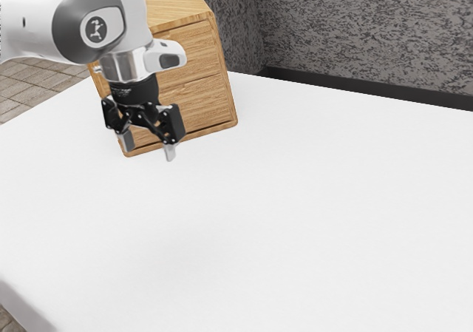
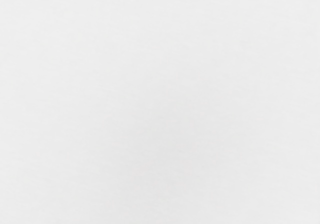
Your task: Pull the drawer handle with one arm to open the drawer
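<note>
A small wooden drawer cabinet stands on the white table at the exterior view's upper left, its drawer fronts flush with the box. No handle can be made out; my arm covers part of the front. My black gripper hangs in front of the cabinet's lower left part, pointing down, fingers spread apart with nothing between them. The wrist view looks at bare white table surface.
A dark speckled wall with a black baseboard runs behind the table. Tiled floor lies at the exterior view's left. The table's near edge shows at the lower left corner.
</note>
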Action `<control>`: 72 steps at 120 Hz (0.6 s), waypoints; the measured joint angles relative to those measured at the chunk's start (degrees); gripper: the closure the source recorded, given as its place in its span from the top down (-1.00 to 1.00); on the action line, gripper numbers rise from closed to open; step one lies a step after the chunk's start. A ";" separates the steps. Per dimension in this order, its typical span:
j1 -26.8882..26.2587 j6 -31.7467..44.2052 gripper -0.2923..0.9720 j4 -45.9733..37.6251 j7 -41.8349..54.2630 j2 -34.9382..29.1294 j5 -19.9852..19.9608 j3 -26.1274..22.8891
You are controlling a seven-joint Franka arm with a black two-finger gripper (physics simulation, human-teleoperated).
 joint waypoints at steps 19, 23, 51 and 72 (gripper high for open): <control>-0.19 0.39 0.54 0.03 -0.29 0.21 -2.12 0.65; 0.01 0.41 0.54 0.54 -0.33 -0.24 -2.74 1.04; 1.53 4.65 0.54 3.50 0.13 -5.98 0.56 4.98; 3.56 19.00 0.54 3.17 10.17 -0.44 9.13 7.50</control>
